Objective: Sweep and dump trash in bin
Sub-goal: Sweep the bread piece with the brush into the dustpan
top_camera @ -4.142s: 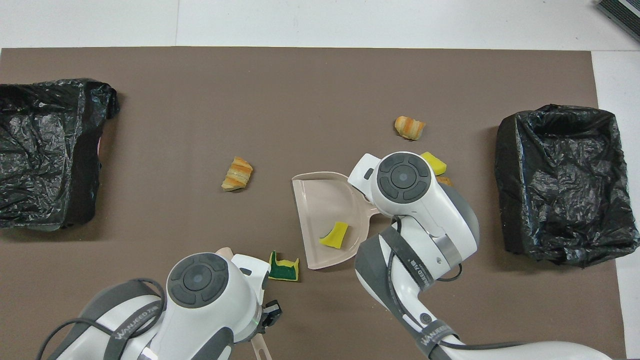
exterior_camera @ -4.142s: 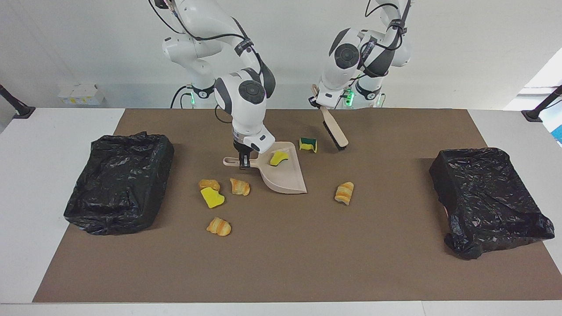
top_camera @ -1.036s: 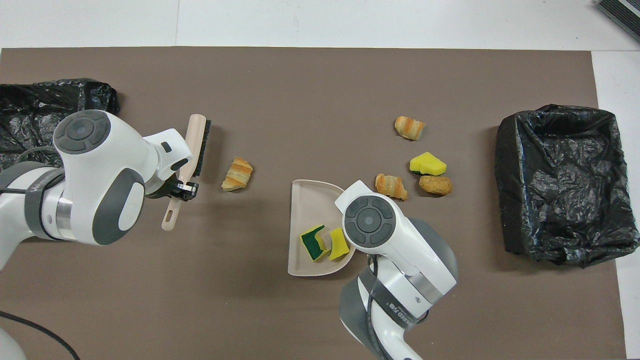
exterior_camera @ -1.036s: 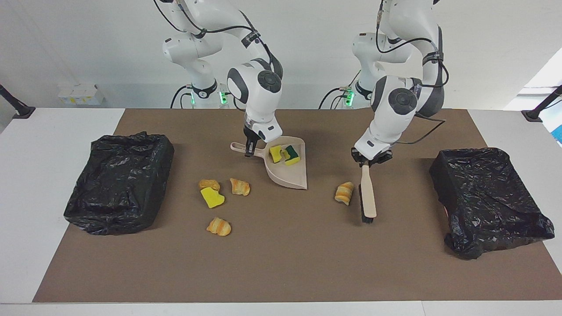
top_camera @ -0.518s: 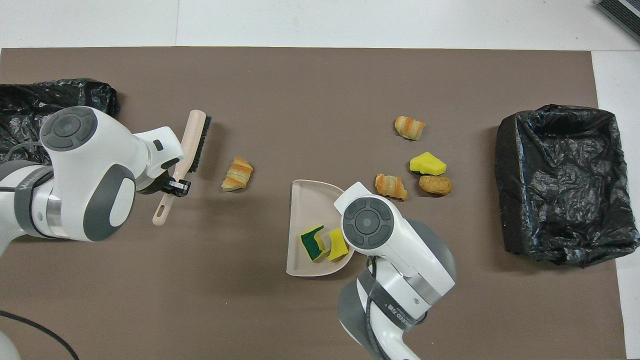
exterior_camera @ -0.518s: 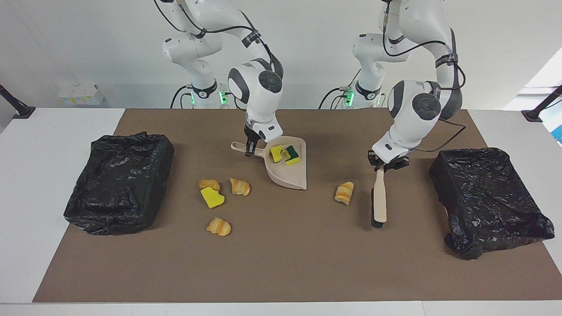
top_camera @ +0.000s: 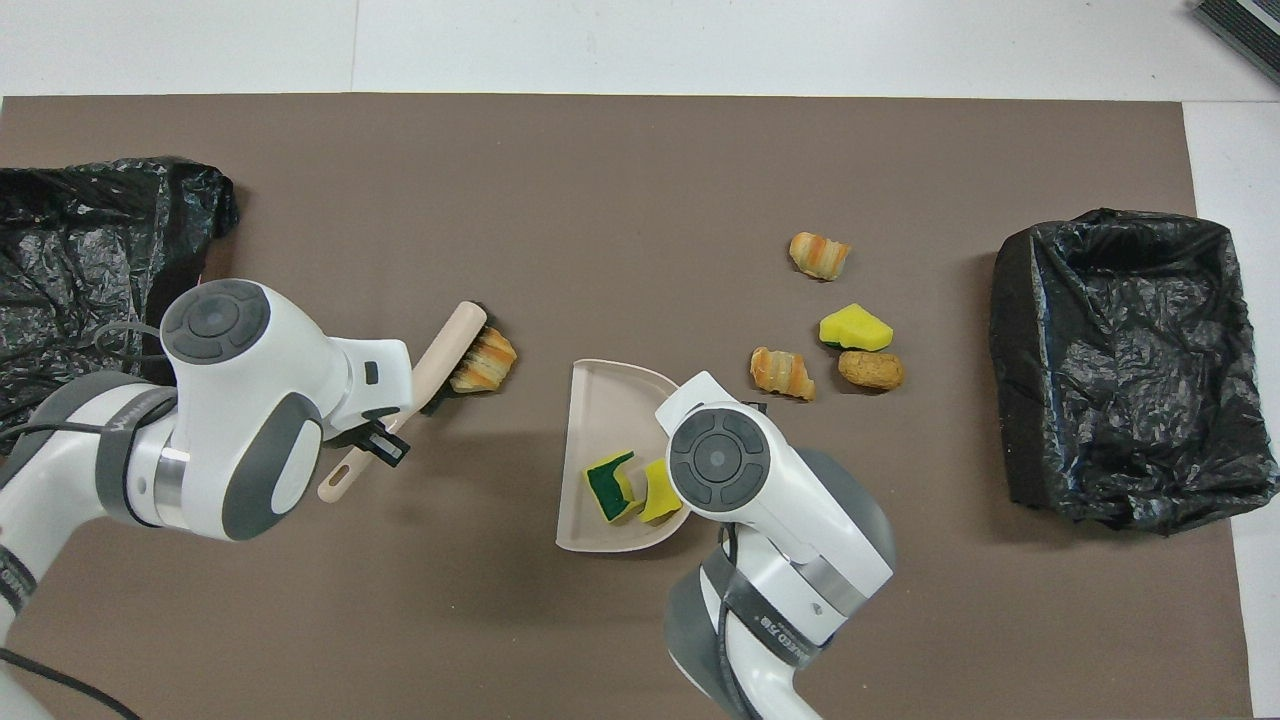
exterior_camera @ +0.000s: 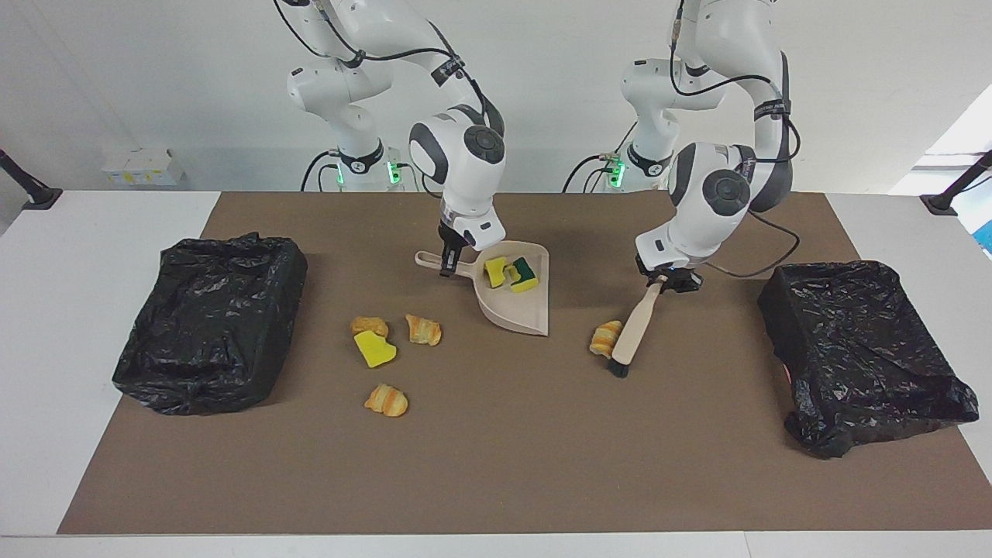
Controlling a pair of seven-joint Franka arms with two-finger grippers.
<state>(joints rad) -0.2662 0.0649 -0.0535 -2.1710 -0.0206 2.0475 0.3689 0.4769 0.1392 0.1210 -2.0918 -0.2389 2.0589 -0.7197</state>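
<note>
Pressing the brush (exterior_camera: pixel 629 335) against a pastry scrap (exterior_camera: pixel 605 339), left gripper (exterior_camera: pixel 665 284) clamps its handle; right gripper (exterior_camera: pixel 448 267) grips the dustpan (exterior_camera: pixel 521 311), mouth angled to receive.

From above, the right arm's wrist covers the dustpan (top_camera: pixel 600 400) handle; a black-lined bin (top_camera: pixel 60 260) runs off the edge.

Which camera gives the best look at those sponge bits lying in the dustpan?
The facing view: both sponge bits lie unobstructed in the dustpan, which the right gripper holds by its handle. In the overhead view the right arm's wrist covers part of the yellow one.
</note>
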